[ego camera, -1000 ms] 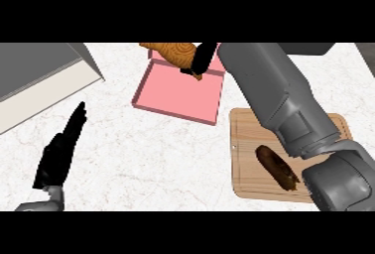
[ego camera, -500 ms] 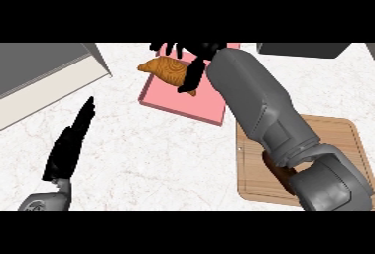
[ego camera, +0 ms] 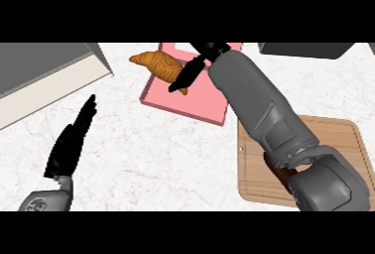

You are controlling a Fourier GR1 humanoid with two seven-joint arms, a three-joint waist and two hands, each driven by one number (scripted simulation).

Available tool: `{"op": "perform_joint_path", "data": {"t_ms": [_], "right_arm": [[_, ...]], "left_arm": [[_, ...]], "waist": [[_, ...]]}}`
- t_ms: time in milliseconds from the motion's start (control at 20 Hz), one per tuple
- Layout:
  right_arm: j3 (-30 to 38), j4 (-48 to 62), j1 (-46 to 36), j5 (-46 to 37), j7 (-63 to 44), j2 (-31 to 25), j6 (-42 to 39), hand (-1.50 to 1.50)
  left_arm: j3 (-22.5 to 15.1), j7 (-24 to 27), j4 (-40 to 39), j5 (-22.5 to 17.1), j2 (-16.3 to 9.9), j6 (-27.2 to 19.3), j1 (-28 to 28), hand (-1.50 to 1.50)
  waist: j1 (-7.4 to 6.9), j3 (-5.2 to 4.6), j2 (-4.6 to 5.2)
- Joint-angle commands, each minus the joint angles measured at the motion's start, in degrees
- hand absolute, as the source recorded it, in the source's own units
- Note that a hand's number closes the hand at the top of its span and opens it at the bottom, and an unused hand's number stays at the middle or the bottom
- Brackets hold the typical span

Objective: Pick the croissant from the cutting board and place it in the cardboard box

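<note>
While its fingers curl round the croissant (ego camera: 159, 63), the right hand (ego camera: 196, 65) hangs over the pink box (ego camera: 183, 96), the pastry seemingly above its left edge. Beyond, the cutting board (ego camera: 344, 144); left hand (ego camera: 72, 141) rests straight-fingered.

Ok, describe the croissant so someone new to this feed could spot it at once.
Start from the pink box near the top middle of the white counter. At its upper left corner, overhanging the edge, sits the croissant, with the right hand curled on its right end. It is the only golden-brown, ridged, crescent-shaped thing; everything around it is pink, white, grey, black or light brown.
</note>
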State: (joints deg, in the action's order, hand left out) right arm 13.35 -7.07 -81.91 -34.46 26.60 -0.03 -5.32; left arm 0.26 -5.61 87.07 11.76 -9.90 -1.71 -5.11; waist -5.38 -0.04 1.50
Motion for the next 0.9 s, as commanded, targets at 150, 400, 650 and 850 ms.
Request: {"op": "perform_joint_path", "data": {"t_ms": [150, 400, 650, 850], "right_arm": [[10.51, -0.81, -1.34, 10.57, -3.08, -1.04, -1.56, -1.5], [15.35, -1.32, -0.42, 15.09, -3.49, -9.84, -5.64, -1.5], [18.02, -1.19, 0.77, 17.08, -5.71, -15.63, -3.67, -1.5], [19.5, -0.83, 2.77, 18.37, -5.74, -22.89, -10.01, -1.5]], "left_arm": [[0.97, -0.45, 2.21, -1.07, -1.45, 1.43, 0.93, 0.0], [0.75, -0.3, 0.91, 0.01, -0.44, -0.09, 0.11, 0.0], [-1.13, -0.48, 0.76, 1.45, 1.25, -1.12, -0.72, 0.0], [-0.01, 0.49, 2.19, 0.01, 0.19, 0.02, 0.75, 0.0]], "waist": [[0.21, 0.04, 0.18], [0.57, 0.05, 0.76], [0.22, 0.08, 1.36], [-0.64, 0.16, 1.51]]}}
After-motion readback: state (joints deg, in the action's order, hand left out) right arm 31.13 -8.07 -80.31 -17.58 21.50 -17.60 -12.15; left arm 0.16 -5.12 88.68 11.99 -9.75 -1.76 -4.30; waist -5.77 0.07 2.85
